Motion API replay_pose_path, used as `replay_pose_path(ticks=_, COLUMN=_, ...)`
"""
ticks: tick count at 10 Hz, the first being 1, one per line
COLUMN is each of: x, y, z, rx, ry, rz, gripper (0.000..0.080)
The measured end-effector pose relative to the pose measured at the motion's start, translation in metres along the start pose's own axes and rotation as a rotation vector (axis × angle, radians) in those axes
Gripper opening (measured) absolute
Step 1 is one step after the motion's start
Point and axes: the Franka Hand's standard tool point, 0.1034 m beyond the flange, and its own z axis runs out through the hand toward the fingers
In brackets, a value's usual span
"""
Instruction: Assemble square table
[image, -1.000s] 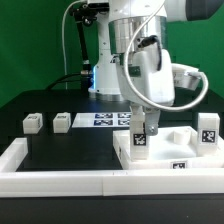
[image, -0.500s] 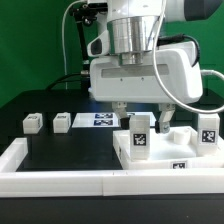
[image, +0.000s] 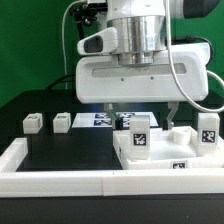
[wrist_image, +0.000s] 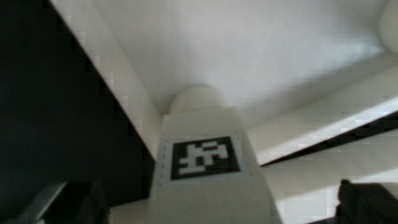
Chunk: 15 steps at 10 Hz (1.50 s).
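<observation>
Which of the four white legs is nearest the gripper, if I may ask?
The leg standing on the square slab, beneath the gripper; the other three sit off to the sides.

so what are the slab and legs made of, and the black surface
Slab: seems hard white plastic, smooth with a soft sheen. Legs: likely the same plastic, each with a printed black-and-white tag, probably paper. Black surface: dull, no glare, maybe cloth or mat; unclear.
</observation>
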Motion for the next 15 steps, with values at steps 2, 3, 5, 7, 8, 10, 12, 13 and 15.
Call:
replay_pose_path(ticks=2, x=0.0015, y=0.0003, z=-0.0007, rx=-0.01, ry=0.004, rz=-0.105, gripper=0.0648)
replay_pose_path(ticks=3, x=0.0021, y=0.0006, z=-0.0009, rx=-0.011, ry=0.009, rz=-0.118, gripper=0.0648)
replay_pose_path(ticks=5, x=0.002, y=0.0007, z=-0.0008, rx=-0.011, ry=0.008, rz=-0.119, gripper=0.0399)
replay_pose_path(ticks=7, x=0.0021, y=0.0011, z=-0.0008, rx=-0.012, ry=0.009, rz=-0.118, gripper=0.029)
replay_pose_path(ticks=8, x=0.0021, y=0.0012, z=-0.0008, rx=-0.011, ry=0.009, rz=-0.111, gripper=0.029)
replay_pose_path(ticks=10, x=0.0021, y=0.0013, z=-0.0008, rx=-0.011, ry=0.009, rz=-0.094, gripper=0.029)
replay_pose_path(ticks=12, x=0.0018, y=0.0011, z=-0.0006, rx=-0.012, ry=0.017, rz=0.067, gripper=0.029)
replay_pose_path(ticks=13, x=0.0012, y=0.0014, z=-0.0006, rx=-0.016, ry=0.02, rz=0.181, gripper=0.029)
replay_pose_path(ticks=15, x=0.0006, y=0.0018, z=-0.0007, rx=-0.019, ry=0.022, rz=0.368, gripper=0.0291)
